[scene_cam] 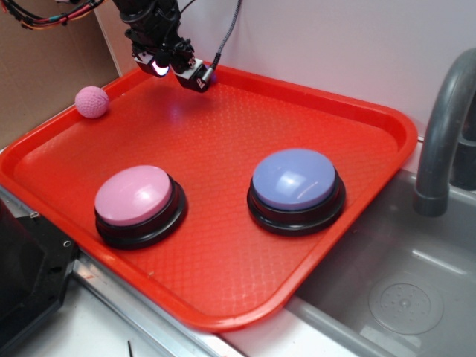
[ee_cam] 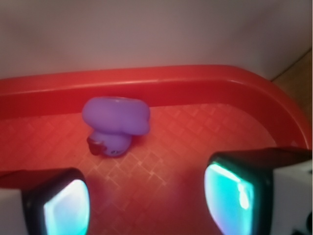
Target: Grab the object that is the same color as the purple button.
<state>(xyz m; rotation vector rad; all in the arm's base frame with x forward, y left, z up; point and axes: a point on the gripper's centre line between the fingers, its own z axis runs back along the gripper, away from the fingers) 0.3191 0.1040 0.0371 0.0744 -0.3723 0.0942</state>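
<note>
Two pads of my end effector stand spread and empty; the purple toy lies just ahead, slightly left, by the tray's far rim, long axis crosswise.

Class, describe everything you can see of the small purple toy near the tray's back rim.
The purple toy is a small, smooth, plastic-looking piece with a wide rounded top over a narrower curved base. It rests on the textured floor of the red tray, close to the back rim. Nothing grips it: the gripper is open, its fingers short of the toy.
</note>
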